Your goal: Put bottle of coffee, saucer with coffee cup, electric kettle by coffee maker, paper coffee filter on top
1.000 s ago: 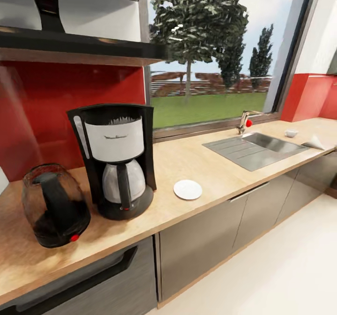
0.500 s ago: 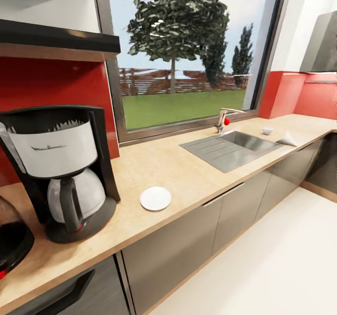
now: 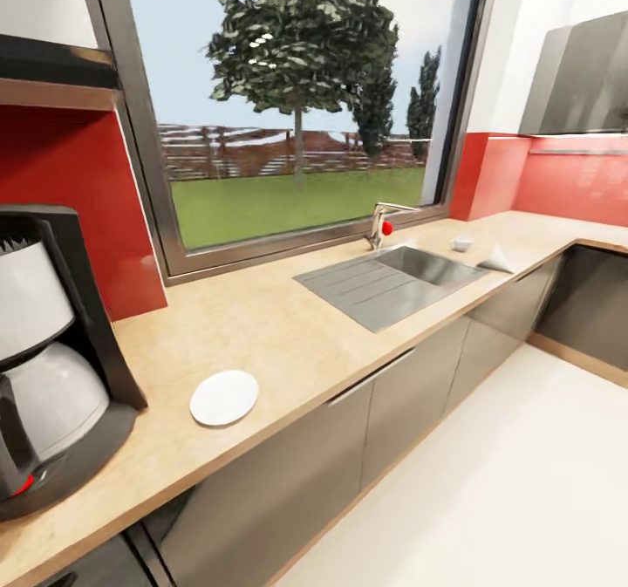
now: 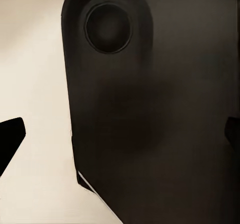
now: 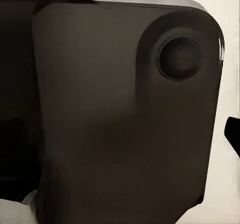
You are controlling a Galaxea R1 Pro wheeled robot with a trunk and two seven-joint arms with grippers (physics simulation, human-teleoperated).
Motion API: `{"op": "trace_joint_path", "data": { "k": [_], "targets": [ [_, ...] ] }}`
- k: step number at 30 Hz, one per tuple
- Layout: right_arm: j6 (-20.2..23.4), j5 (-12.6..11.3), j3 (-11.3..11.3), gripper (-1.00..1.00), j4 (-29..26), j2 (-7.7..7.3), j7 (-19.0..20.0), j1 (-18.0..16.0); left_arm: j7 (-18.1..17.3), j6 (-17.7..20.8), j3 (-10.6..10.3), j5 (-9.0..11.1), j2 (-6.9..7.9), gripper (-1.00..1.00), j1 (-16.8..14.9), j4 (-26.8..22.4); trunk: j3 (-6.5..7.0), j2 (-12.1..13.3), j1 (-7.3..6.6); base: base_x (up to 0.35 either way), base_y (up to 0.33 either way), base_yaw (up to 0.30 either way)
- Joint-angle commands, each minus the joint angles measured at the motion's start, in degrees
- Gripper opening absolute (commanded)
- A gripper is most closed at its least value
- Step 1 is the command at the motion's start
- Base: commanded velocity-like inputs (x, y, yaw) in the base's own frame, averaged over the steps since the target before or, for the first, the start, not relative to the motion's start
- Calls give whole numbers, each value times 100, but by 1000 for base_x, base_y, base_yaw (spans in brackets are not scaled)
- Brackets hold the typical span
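Coffee maker now at left edge, kettle gone from view; saucer beside it; jaws' state cannot tell

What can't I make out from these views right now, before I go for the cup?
- Coffee maker: cut off by the head view's left edge, so its top and any filter there are unclear.
- Small white item beside the sink: too small to confirm as the coffee cup.
- Pale cone-shaped item near it: too small to identify.
- Both grippers: wrist views face a dark robot body panel; only dark tips at the frame edges, state unclear.
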Motion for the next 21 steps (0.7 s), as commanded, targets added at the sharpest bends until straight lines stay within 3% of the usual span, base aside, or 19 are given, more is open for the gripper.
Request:
{"op": "trace_joint_path", "data": {
  "k": [1,9,13,17,21],
  "targets": [
    [-13,0,-4,100,3,1,1,-3,-4,-14,-6,-5,-2,100,2,-80,-5,-2,2,192,-236,-298],
    [-13,0,-12,100,-139,-39,-20,-3,-68,-187,-56,-83,-24,100,-35,-1592,-5,-2,2,199,-219,-300],
    [-5,-7,-12,100,-440,-190,-34,-3,-70,-168,-589,-537,-275,100,-120,-2143,-9,-2,2,244,-171,-300],
    [-5,-8,-12,100,-466,-206,-34,-3,-79,-190,-643,-575,-316,100,-142,-2218,-18,-2,2,274,-167,-300],
    [2,-14,-25,100,-740,-321,-39,-3,-83,-114,-1111,-582,-472,100,-382,-2698,-35,-2,2,280,-163,-252]
  ]
}}
